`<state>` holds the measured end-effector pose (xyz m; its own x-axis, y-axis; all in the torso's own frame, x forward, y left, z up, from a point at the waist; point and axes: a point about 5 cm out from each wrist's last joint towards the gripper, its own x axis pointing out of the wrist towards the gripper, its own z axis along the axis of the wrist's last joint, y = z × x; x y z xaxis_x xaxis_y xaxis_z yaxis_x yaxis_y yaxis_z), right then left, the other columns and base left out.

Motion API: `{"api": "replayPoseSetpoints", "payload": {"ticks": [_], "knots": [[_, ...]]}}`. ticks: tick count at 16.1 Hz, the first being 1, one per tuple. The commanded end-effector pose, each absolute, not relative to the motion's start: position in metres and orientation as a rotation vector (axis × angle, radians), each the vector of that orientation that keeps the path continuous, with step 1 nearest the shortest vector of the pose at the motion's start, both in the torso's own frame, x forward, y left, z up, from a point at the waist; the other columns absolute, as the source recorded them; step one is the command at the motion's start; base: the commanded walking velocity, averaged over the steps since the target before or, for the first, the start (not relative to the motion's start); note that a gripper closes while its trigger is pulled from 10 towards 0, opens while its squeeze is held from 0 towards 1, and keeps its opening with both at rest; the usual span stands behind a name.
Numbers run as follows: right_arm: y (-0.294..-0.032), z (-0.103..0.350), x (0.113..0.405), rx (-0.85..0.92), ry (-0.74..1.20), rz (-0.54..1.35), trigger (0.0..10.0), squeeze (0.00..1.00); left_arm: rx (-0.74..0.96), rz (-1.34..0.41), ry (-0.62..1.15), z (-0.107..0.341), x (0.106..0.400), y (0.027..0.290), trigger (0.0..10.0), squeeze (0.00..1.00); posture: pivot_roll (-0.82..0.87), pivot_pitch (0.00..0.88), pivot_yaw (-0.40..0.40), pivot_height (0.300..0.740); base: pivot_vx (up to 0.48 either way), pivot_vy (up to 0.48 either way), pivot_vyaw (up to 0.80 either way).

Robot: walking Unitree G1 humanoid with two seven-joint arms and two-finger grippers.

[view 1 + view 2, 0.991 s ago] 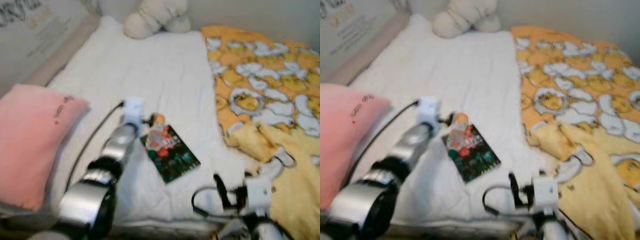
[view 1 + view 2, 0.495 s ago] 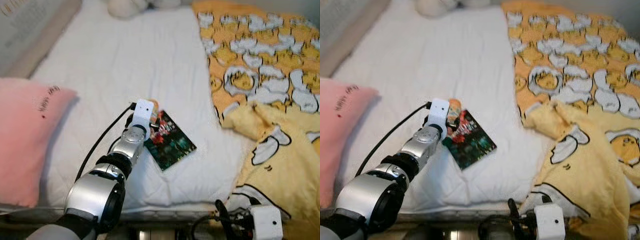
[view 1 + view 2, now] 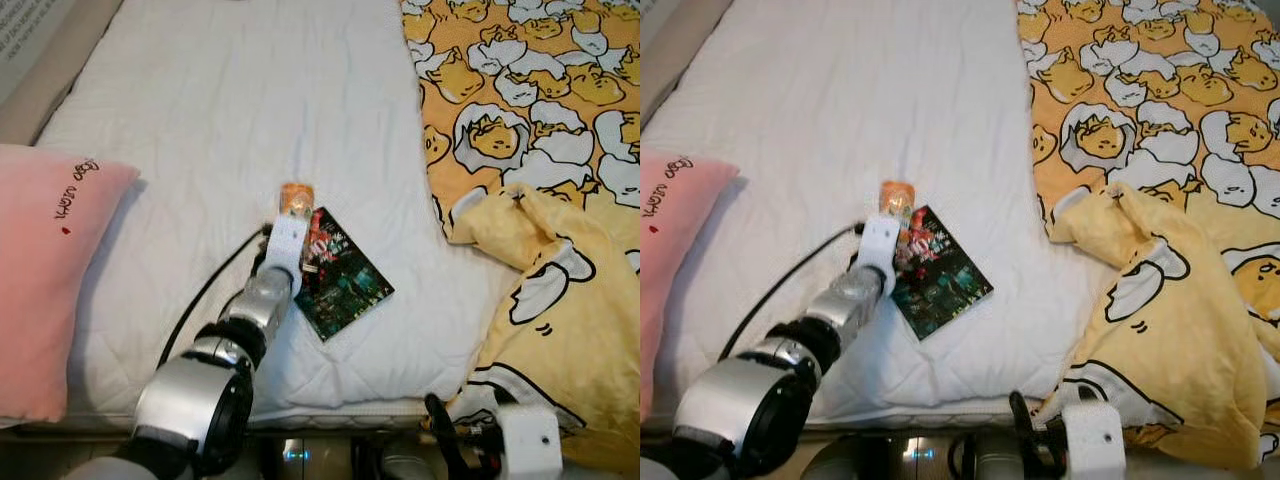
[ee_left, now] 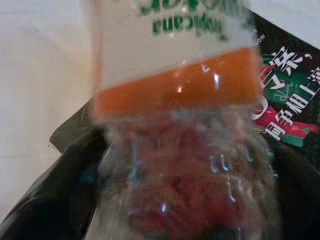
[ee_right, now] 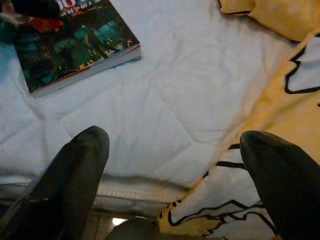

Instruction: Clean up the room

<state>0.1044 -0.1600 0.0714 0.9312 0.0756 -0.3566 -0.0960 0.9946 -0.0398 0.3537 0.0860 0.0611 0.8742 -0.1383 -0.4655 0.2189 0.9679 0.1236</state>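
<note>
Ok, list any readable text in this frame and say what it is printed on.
Bottle label: green lettering, blurred; reads roughly "Tropicana".
Book cover: white Chinese characters, too blurred to quote.
Pink pillow: dark lettering, too small to read.
Wall panel: a few letters, cut off, unreadable.

You see a silver metal left arm (image 3: 195, 395) with black joint rings, a white wrist block (image 3: 287, 238) and a black cable (image 3: 205, 293); the right wrist block (image 3: 528, 443) is white too.

White bed (image 3: 250, 90), pink pillow (image 3: 45, 270), yellow cartoon-egg blanket (image 3: 540, 110).
</note>
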Motion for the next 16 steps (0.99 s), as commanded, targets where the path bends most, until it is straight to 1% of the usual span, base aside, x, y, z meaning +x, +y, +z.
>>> {"api": "replayPoseSetpoints", "payload": {"ticks": [1, 4, 5, 7, 9, 10, 11, 12, 14, 15, 16], "knots": [[-0.164, 0.066, 0.105, -0.065, 0.394, 0.072, 10.0, 0.00, 0.183, -0.193, 0.517, 0.052, 0.348, 0.086, 0.0, 0.00, -0.20, 0.215, -0.031, 0.740, 0.000, 0.000, 0.00], [-0.166, 0.062, 0.120, -0.058, 0.378, 0.062, 10.0, 0.00, 0.190, -0.215, 0.468, 0.061, 0.354, 0.087, 0.0, 0.00, -0.18, 0.165, -0.023, 0.740, 0.000, 0.000, 0.00], [-0.168, 0.060, 0.129, -0.049, 0.360, 0.048, 10.0, 0.00, 0.168, -0.233, 0.444, 0.064, 0.355, 0.087, 0.0, 0.00, -0.16, 0.118, -0.020, 0.740, 0.000, 0.000, 0.00], [-0.170, 0.057, 0.150, -0.041, 0.329, 0.040, 10.0, 0.00, 0.103, -0.233, 0.378, 0.072, 0.360, 0.090, 0.0, 0.00, -0.14, 0.062, -0.015, 0.740, 0.000, 0.000, 0.00], [-0.170, 0.056, 0.170, -0.048, 0.293, 0.052, 10.0, 0.00, 0.108, -0.247, 0.303, 0.082, 0.364, 0.094, 0.0, 0.00, -0.11, 0.002, -0.010, 0.740, 0.000, 0.000, 0.00], [-0.170, 0.054, 0.183, -0.050, 0.279, 0.055, 10.0, 0.00, 0.107, -0.261, 0.267, 0.087, 0.366, 0.095, 0.0, 0.00, -0.08, 0.000, -0.012, 0.740, 0.000, 0.000, 0.00], [-0.169, 0.051, 0.200, -0.033, 0.255, 0.051, 10.0, 0.00, 0.108, -0.284, 0.174, 0.096, 0.367, 0.100, 0.0, 0.00, -0.03, 0.000, -0.014, 0.740, 0.000, 0.000, 0.00], [-0.168, 0.050, 0.209, -0.023, 0.244, 0.044, 10.0, 0.00, 0.094, -0.291, 0.123, 0.100, 0.366, 0.106, 0.0, 0.00, 0.00, 0.000, -0.013, 0.740, 0.000, 0.000, 0.00], [-0.167, 0.048, 0.219, -0.011, 0.230, 0.031, 10.0, 0.00, 0.073, -0.291, 0.077, 0.101, 0.360, 0.115, 0.0, 0.00, 0.02, 0.000, -0.015, 0.740, 0.000, 0.000, 0.00], [-0.167, 0.050, 0.225, -0.002, 0.207, 0.016, 10.0, 0.00, 0.060, -0.300, 0.040, 0.097, 0.350, 0.121, 1.5, 0.00, 0.03, 0.000, -0.015, 0.740, 0.000, 0.000, 0.00], [-0.171, 0.057, 0.230, 0.014, 0.152, -0.029, 10.0, 0.00, -0.012, -0.298, -0.019, 0.093, 0.323, 0.129, 10.0, 0.00, 0.05, 0.000, -0.026, 0.740, 0.000, 0.000, 0.00]]}}
